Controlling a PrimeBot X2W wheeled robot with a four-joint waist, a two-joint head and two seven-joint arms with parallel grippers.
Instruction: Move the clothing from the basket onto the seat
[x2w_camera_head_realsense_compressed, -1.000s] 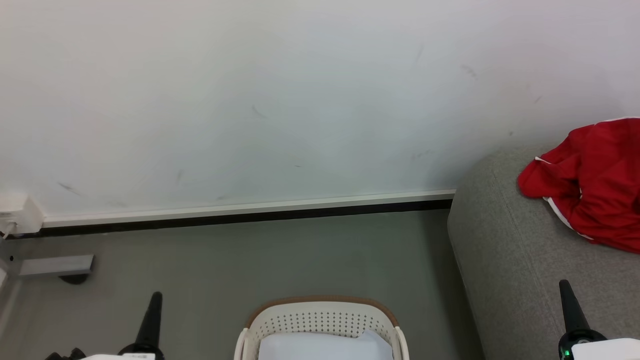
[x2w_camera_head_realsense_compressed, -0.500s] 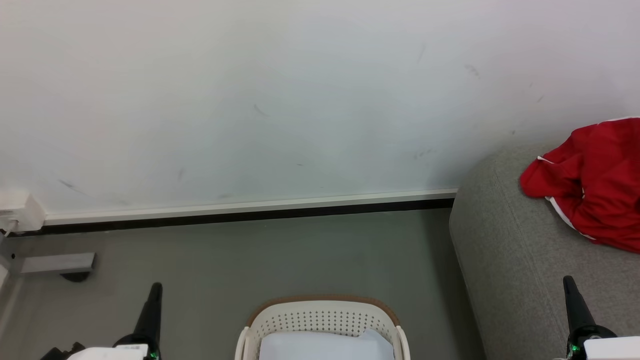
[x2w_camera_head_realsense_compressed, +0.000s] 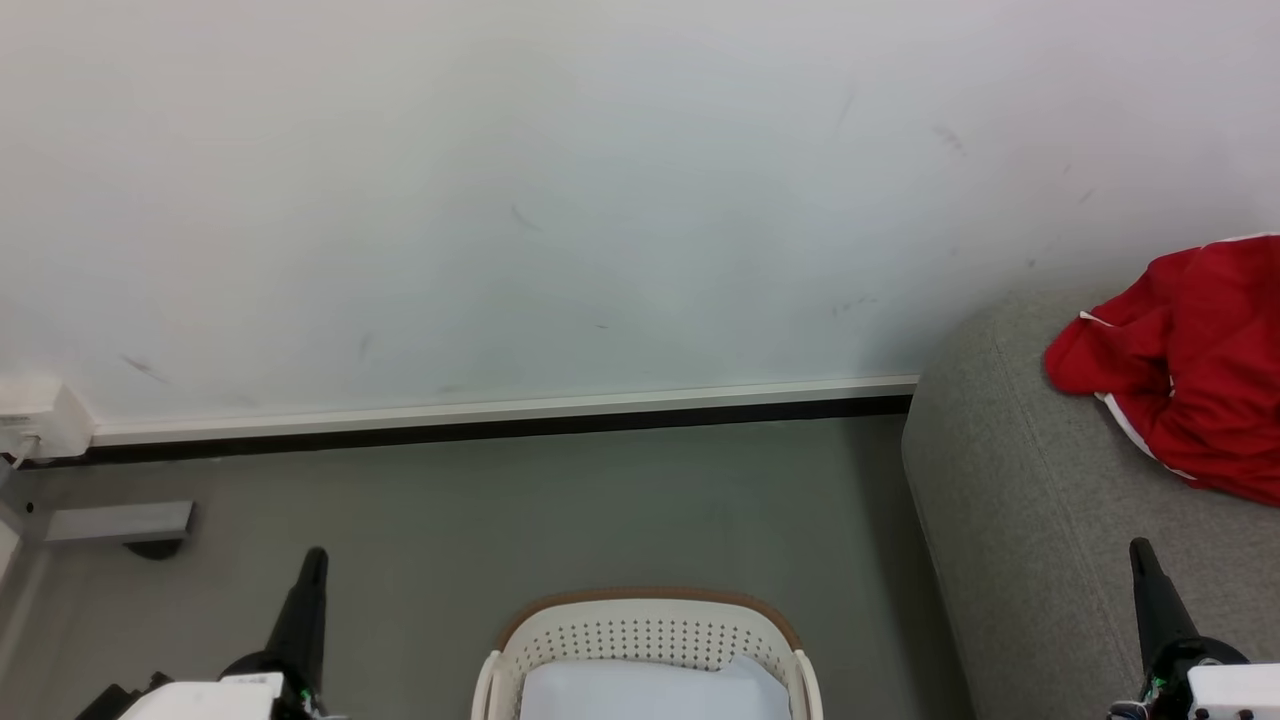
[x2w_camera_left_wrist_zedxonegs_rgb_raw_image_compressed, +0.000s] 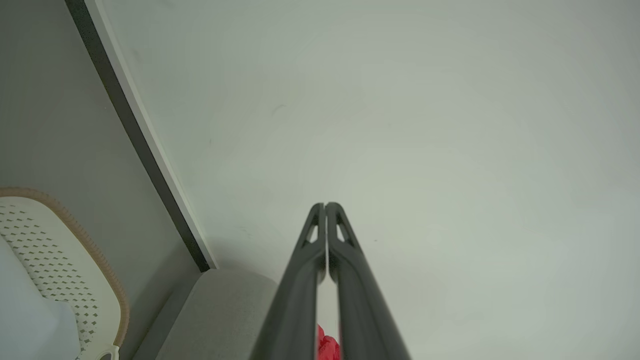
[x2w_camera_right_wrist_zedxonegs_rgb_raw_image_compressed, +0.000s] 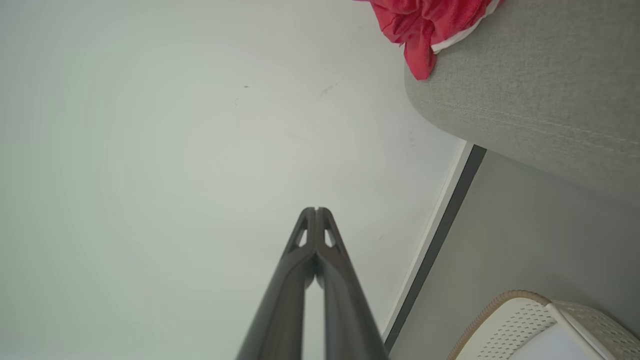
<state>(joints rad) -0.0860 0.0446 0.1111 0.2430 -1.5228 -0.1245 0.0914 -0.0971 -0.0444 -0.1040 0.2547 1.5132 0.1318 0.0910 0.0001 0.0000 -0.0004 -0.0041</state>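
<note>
Nearest, at the lower corners of the head view, both arms point away from the robot. The left gripper hangs over the floor and the right gripper over the seat. In the wrist views each pair of fingers lies pressed together along its length, the tips meeting with nothing between them; the right gripper's fingers are closed on nothing in the same way. Between the two arms, at the bottom middle, stands the basket, its brown rim curving round the far side, with a pale blue-white cloth lying inside it. Beyond it the grey floor runs to the wall. To the right, the seat's rounded end faces the basket, with a strip of floor between them. The clothing lies on top of the seat, well apart from the basket and further back than the right gripper. It is a crumpled red heap rather than a flat spread. A bunched fold points left toward the seat's rounded end, and a white trim line slants from that fold toward the near right. The heap runs off the right edge, so its full long axis cannot be told. Farthest back, a white and black baseboard meets the scuffed white wall, with a small white box at its left end.
</note>
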